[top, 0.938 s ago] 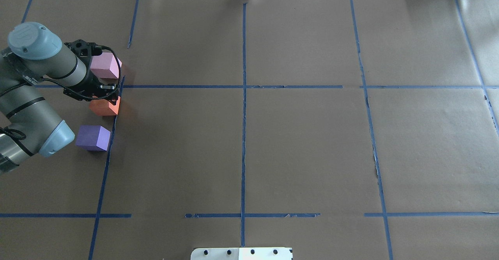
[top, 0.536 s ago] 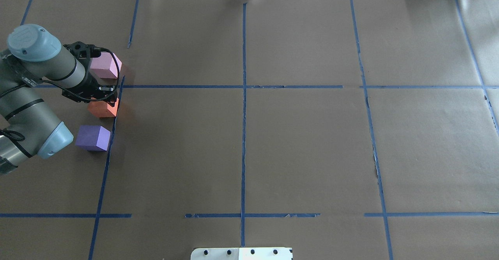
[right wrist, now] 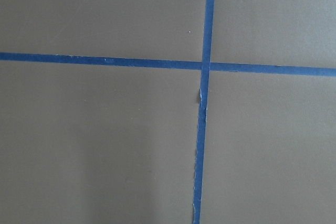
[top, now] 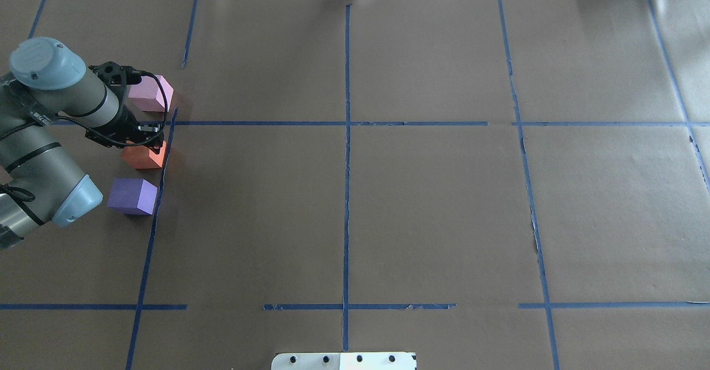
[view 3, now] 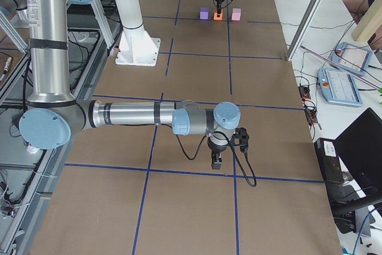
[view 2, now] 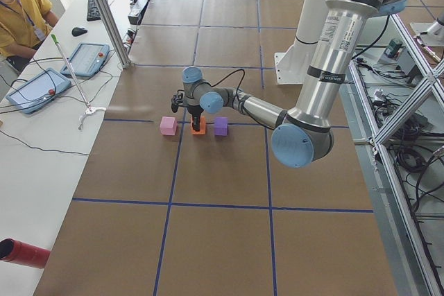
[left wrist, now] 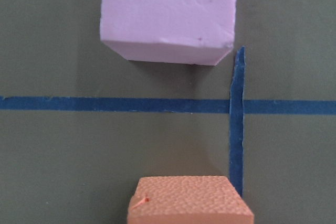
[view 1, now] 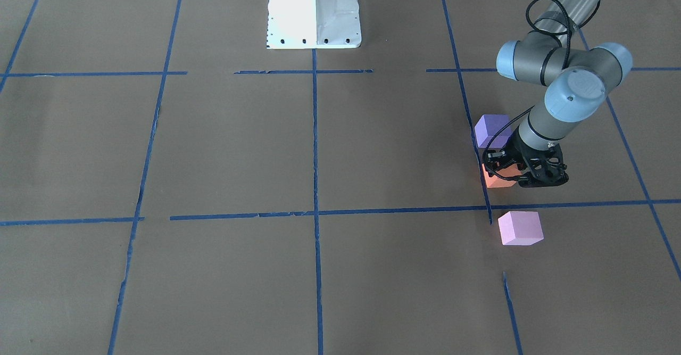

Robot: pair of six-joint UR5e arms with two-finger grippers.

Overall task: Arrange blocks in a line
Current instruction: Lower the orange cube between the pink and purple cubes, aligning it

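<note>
Three cubes sit close together along a blue tape line at the table's left. The pink-lilac block [top: 148, 94] is farthest, the orange block [top: 145, 158] is in the middle, and the violet-purple block [top: 132, 195] is nearest. My left gripper [top: 146, 142] points down and is shut on the orange block, at or just above the paper. The left wrist view shows the orange block [left wrist: 189, 200] at the bottom edge and the pink block [left wrist: 168, 14] beyond a tape cross. My right gripper [view 3: 216, 162] hangs over bare paper far to the right, and I cannot tell its state.
Brown paper with blue tape grid lines [top: 346, 137] covers the table. The white robot base plate [view 1: 314, 9] stands at the near middle edge. Operators' tablets and cables [view 2: 41, 88] lie on a side table beyond the blocks.
My left gripper has shifted slightly left and toward the robot, and the orange block has moved with it. The pink and purple blocks have not moved.
</note>
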